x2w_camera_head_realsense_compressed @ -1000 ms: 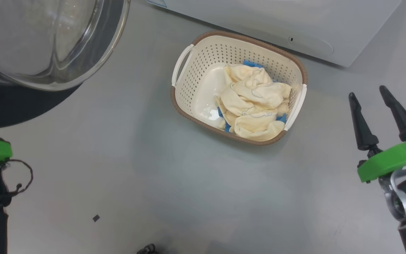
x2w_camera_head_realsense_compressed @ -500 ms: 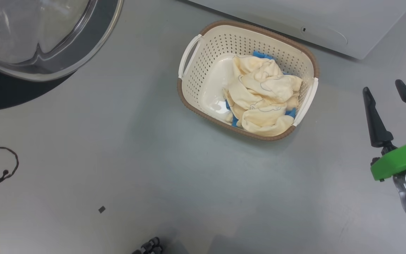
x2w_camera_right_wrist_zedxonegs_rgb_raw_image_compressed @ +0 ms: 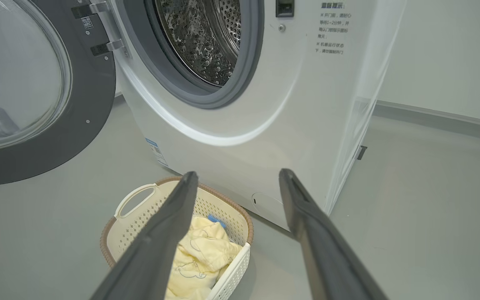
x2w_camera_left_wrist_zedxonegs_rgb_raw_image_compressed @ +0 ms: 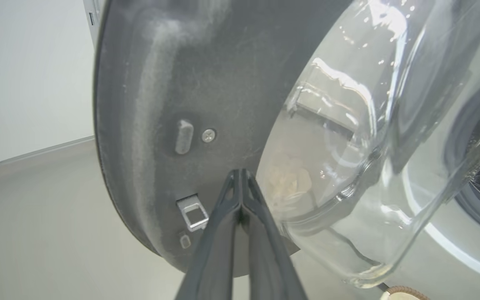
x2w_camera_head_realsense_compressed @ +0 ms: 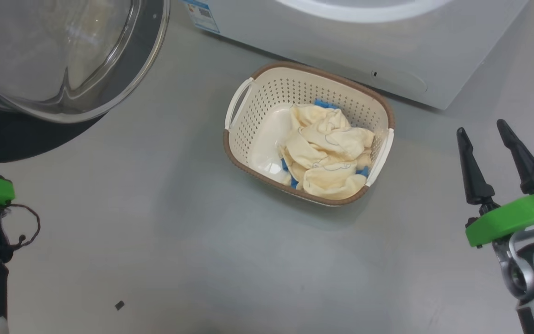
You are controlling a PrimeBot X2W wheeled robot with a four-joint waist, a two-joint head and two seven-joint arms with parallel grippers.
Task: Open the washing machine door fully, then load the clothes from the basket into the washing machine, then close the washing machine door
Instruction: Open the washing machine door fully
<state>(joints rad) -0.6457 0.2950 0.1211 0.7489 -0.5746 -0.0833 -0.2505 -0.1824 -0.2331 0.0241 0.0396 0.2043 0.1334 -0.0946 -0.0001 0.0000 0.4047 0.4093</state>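
- The grey floor point(x2w_camera_head_realsense_compressed: 202, 241) spreads under everything.
- The white front-loading washing machine point(x2w_camera_right_wrist_zedxonegs_rgb_raw_image_compressed: 265, 104) stands at the back, its perforated steel drum point(x2w_camera_right_wrist_zedxonegs_rgb_raw_image_compressed: 206, 37) and grey gasket point(x2w_camera_right_wrist_zedxonegs_rgb_raw_image_compressed: 240, 75) exposed.
- The washing machine door point(x2w_camera_right_wrist_zedxonegs_rgb_raw_image_compressed: 36, 104) is swung wide open to the left of the opening, with its glass bowl bulging outward.
- The cream perforated basket point(x2w_camera_head_realsense_compressed: 267, 97) sits on the floor just in front of the machine's lower edge.
- The pale yellow clothes point(x2w_camera_head_realsense_compressed: 327, 157) with blue trim lie bunched in the basket's right half.
- The right gripper point(x2w_camera_head_realsense_compressed: 480, 126) hovers off to the right of the basket, its fingers spread apart and empty.
- The left gripper point(x2w_camera_left_wrist_zedxonegs_rgb_raw_image_compressed: 240, 171) has its fingers pressed together, their tips close against the door's dark inner ring. Whether they touch it is unclear.
- A blue label point(x2w_camera_right_wrist_zedxonegs_rgb_raw_image_compressed: 155, 152) marks the machine's lower corner.
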